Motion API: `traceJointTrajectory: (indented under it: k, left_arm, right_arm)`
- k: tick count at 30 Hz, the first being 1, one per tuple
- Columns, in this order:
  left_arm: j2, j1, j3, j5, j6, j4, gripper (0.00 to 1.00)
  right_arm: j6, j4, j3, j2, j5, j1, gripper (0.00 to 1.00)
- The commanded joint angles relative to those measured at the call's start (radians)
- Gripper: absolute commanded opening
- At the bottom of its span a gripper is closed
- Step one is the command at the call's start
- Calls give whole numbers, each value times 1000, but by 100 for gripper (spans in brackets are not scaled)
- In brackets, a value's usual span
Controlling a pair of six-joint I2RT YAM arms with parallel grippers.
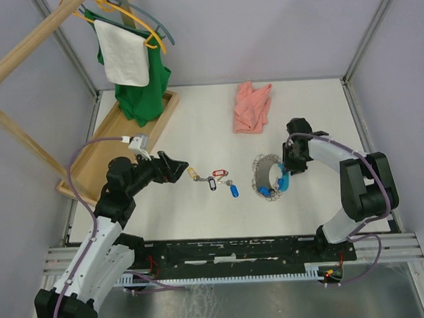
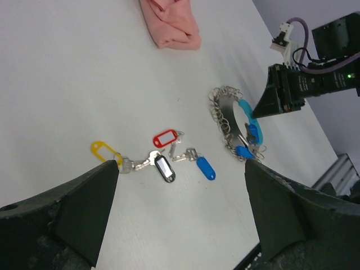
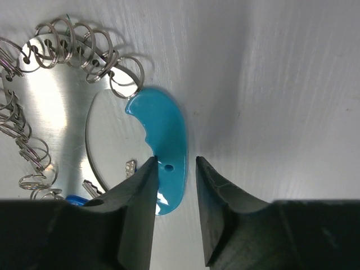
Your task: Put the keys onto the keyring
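**Top external.** The left arm is bent at the elbow, its forearm reaching in from the left. The left pincer point(image 1: 178, 167) is well above the table point(image 1: 201, 226), spread wide and released, pointing at the keys point(image 1: 214, 181). Four keys lie loose in a short row near mid-table, tagged yellow, red, black and blue in order from that pincer. The right arm is folded in an arch with the wrist turned down. The right pincer point(image 1: 288, 172) is at the right side of the keyring point(image 1: 263, 172), over its light-blue tag point(image 1: 284, 181). The keyring lies flat on the table, right of the keys and apart from them. A pink cloth point(image 1: 252, 106) lies farther back. A wooden tray point(image 1: 102, 150) is at the left, with a green garment point(image 1: 144, 91) hanging over it.

**Left wrist.** The fingers point(image 2: 84, 208) fill the lower corners, far apart, with nothing held. The yellow-tagged key appears just beside one fingertip. This view separates the key blades, which the overhead view blurs. It also shows the right pincer side-on, its tip down at the light-blue tag, but contact cannot be told from here.

**Right wrist.** Only this view shows the right jaw gap. The fingers point(image 3: 138, 194) are partly parted and straddle the lower end of the light-blue tag. One finger overlaps the tag's edge, and a sliver of table shows between the tag and the other finger. The pincer is not clenched on the tag. The wire rings strung along the keyring are clear here.
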Motion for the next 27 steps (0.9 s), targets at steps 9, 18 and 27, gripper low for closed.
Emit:
traceJointTrajectory:
  k: [9,18,27]
  left_arm:
    - [148,-338,-6,-184,-225,150,98]
    - [244,-484,-35,-309,-290,217,97]
    - [373,-583,-39,-391,-367,312,93]
  right_arm:
    - [3,-62,-90,-272,-107,32,52]
    - [-8,-41,-152,-278,-189,48,51]
    - [7,35,-184,-188,-243,73,43]
